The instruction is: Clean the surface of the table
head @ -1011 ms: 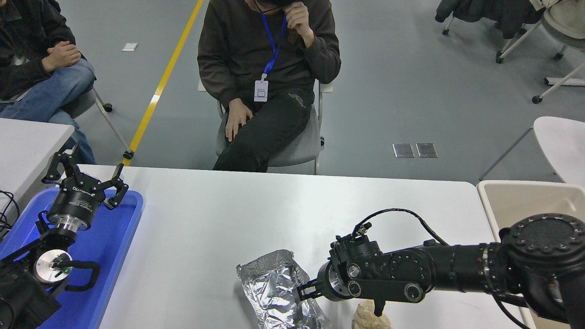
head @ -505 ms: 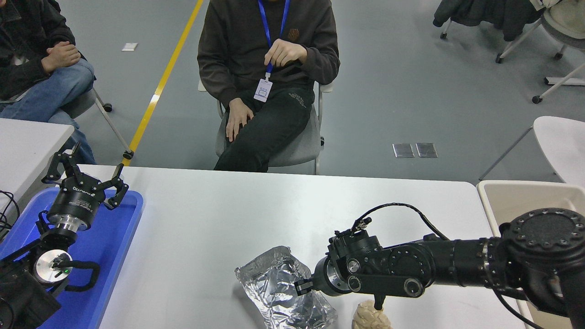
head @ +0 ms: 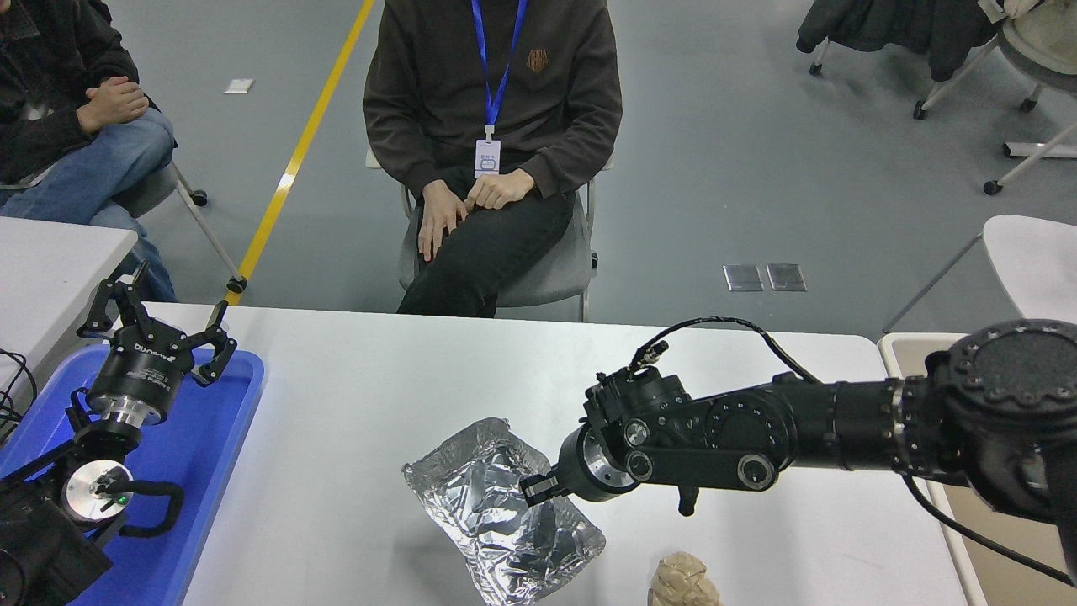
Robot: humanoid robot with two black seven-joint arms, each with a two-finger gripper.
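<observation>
I see the left gripper (head: 160, 324) parked at the far left of the table surface (head: 379, 404), hanging over the blue tray (head: 214, 438) w/ its fingers spread wide apart and nothing between them. The table surface spans nearly the whole lower half of my view, from the tray across to the beige bin (head: 904, 358) on its right end. Toward the table's middle, near the front edge, a crumpled foil bag (head: 492, 509) hangs tilted, lifted off the table. The right gripper (head: 532, 488) meets its right upper edge — fingers look pressed together on the foil, so I read it as clamped on the bag. The right arm reaches in from the right, stretched low over the table. Just right of the bag, at the table's front edge, sits a crumpled tan wad (head: 681, 582) — apart from the foil. Behind the table's far side, a person (head: 492, 126) sits on a chair, hands in lap.
</observation>
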